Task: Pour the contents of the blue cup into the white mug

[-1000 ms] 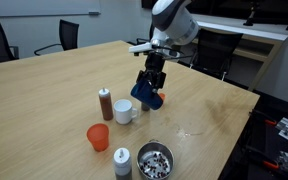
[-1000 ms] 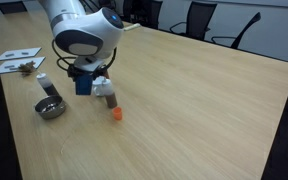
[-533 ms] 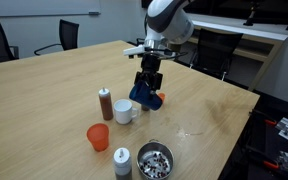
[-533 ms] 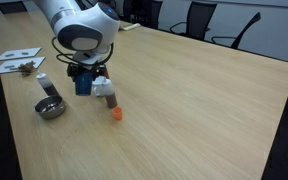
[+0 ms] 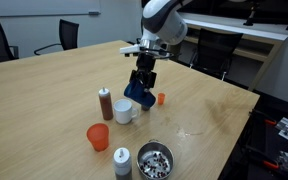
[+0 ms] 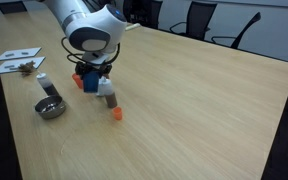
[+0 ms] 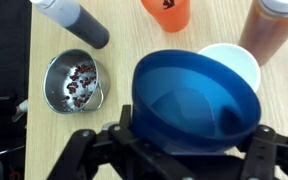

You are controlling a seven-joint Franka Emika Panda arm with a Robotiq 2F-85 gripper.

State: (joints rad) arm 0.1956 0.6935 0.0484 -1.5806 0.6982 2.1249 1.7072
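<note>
The arm (image 5: 162,18) arched over from above, its wrist turned downward. Below it the gripper (image 5: 144,76) leaned well off vertical, fingers (image 7: 81,142) clamped on opposite sides of the blue cup (image 5: 138,94) between them.

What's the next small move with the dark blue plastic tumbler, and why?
Probably tip the dark blue plastic tumbler further toward the plain white ceramic mug: the gripper holds it tilted, its rim overlapping the mug's mouth in the wrist view.
</note>
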